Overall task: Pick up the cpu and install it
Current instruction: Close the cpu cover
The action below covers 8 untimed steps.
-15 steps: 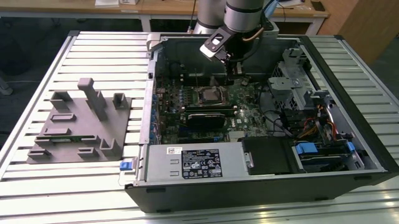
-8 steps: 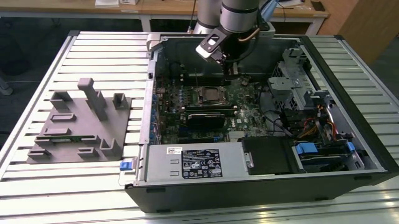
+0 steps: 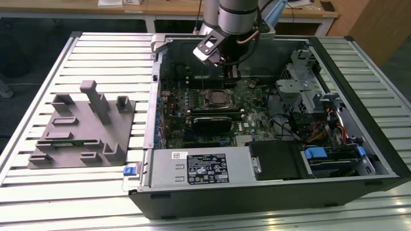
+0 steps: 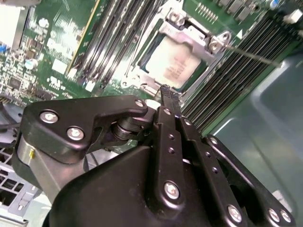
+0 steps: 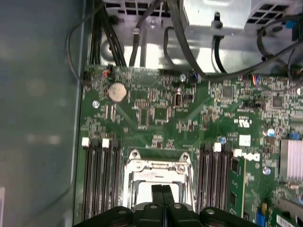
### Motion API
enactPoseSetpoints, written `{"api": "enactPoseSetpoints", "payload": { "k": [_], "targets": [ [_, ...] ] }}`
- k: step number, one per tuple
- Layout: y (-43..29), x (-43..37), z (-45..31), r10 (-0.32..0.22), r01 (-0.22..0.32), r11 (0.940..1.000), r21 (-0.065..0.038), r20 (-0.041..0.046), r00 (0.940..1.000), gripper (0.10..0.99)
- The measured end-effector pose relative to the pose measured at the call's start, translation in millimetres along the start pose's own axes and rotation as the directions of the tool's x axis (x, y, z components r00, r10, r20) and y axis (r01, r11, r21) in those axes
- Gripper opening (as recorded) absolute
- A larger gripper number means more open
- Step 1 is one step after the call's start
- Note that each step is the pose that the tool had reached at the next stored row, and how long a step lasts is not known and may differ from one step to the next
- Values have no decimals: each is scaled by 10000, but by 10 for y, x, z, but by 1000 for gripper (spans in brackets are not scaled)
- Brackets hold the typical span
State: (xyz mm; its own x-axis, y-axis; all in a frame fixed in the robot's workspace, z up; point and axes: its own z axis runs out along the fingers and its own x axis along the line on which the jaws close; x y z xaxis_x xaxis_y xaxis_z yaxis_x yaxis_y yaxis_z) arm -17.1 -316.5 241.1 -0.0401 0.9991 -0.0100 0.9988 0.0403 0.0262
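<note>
The cpu [image 4: 174,64], a small square chip with a silvery-white top, lies flat inside the metal socket frame [image 4: 189,35] on the green motherboard [image 5: 161,113]. My gripper [image 4: 166,92] hangs just above the near edge of that socket. Its two black fingers are pressed together with nothing between them. In the first wrist view the gripper [image 5: 162,190] is over the socket frame [image 5: 158,168]. In the exterior view the gripper [image 3: 226,65] is inside the open computer case [image 3: 359,120], above the socket [image 3: 217,97].
Rows of memory slots [image 5: 99,175] flank the socket on both sides. A grey plastic fixture [image 3: 83,127] stands on the slatted table [image 3: 38,192] at the exterior view's left. A long grey box with a white label [image 3: 202,166] and a drive bay [image 3: 301,91] crowd the case.
</note>
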Motion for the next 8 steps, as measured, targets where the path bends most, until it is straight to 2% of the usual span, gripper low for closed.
{"api": "enactPoseSetpoints", "payload": {
  "k": [8],
  "targets": [
    [-148,-2,21,-1,1,10000,1,1,10000,106]
  ]
}}
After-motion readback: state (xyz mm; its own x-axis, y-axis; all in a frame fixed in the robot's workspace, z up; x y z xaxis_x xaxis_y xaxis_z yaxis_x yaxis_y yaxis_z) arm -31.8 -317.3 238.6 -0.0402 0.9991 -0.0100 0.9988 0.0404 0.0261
